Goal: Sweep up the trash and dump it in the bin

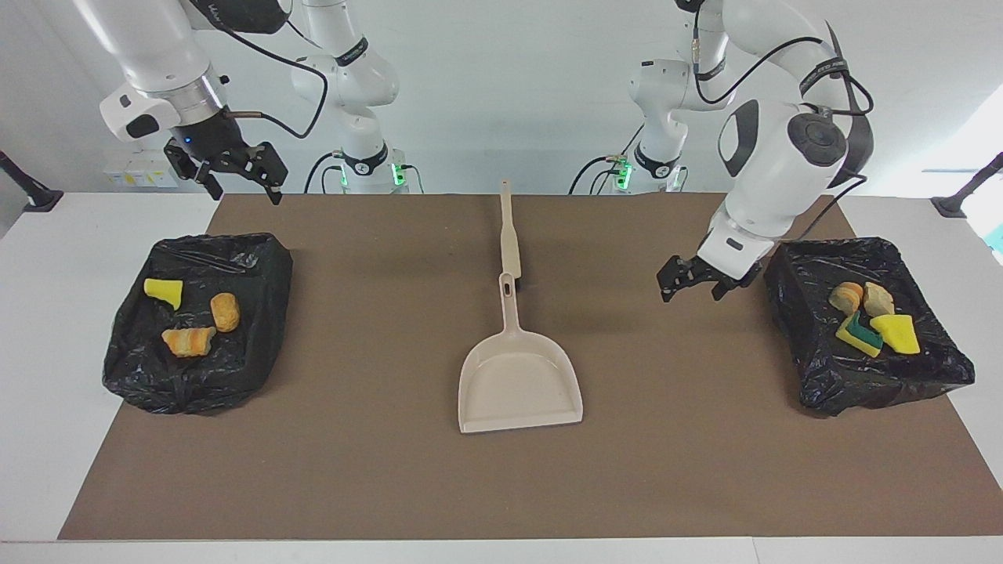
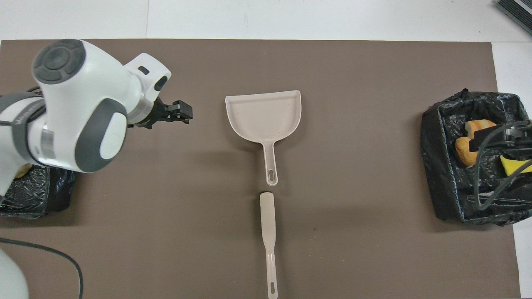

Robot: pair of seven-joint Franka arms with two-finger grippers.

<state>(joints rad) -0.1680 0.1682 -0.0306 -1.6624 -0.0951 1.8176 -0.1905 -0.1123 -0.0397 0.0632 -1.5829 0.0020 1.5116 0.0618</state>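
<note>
Fingers of both grippers spread, empty; yellow sponge and tan bread trash (image 1: 870, 316) fills bins.

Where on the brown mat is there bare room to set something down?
Bare mat lies between the dustpan and each black-lined bin, and along the edge farthest from the robots. The centre line is taken by the dustpan and brush. The left gripper, open, hangs by one bin; the right gripper, open, waits over the other bin's corner.
</note>
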